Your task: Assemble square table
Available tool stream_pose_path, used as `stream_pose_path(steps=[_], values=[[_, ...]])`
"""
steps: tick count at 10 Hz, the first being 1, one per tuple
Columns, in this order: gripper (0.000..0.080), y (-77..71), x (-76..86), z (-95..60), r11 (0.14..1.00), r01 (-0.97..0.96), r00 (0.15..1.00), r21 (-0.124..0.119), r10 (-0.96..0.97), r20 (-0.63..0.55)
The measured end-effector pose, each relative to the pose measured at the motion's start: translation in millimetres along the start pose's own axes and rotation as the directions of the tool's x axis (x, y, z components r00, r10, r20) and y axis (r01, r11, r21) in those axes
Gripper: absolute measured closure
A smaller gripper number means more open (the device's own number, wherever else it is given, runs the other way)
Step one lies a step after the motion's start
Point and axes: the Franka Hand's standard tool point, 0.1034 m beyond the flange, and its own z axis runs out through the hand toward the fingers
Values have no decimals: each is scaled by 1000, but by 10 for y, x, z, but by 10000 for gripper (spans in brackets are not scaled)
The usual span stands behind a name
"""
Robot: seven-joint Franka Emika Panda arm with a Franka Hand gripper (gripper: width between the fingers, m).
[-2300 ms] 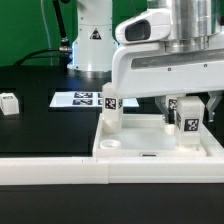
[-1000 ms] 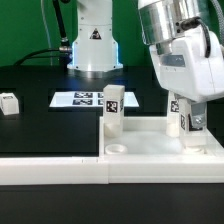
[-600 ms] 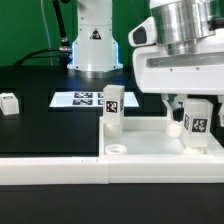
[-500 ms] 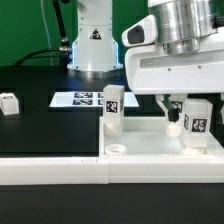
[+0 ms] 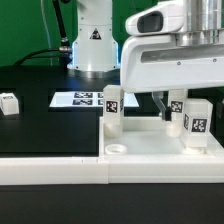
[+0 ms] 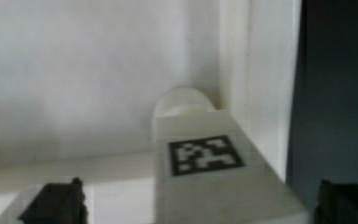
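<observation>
I count one square table top and four short legs for sure. Three stand upright on it, the first standing leg, the second standing leg and a third just behind the second, and one loose leg lies on the bench. There is also one marker board and one long white rail.

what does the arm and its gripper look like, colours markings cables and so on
The gripper has a blocky white housing under a silvery round wrist, with a dark oval window on its side. Its fingertips are black. The arm's base is white, with a black triangular label and a blue glow at its foot. Black cables run beside it.
</observation>
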Motion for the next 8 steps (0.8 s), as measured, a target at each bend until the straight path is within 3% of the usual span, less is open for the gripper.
stream_pose_path(steps=[1, 2, 3, 4, 5, 8], values=[[151, 8, 0, 2, 1000, 11, 1000, -2, -11, 0], [284, 3, -2, 3, 1000, -25, 1000, -1, 25, 0], [284, -4, -5, 4, 995, -100, 995, 3, 100, 2], [424, -9, -7, 4, 987, -162, 987, 4, 162, 3], [512, -10, -7, 4, 974, -228, 974, 4, 228, 3], [511, -21, -4, 9, 862, -507, 862, 17, 507, -1]])
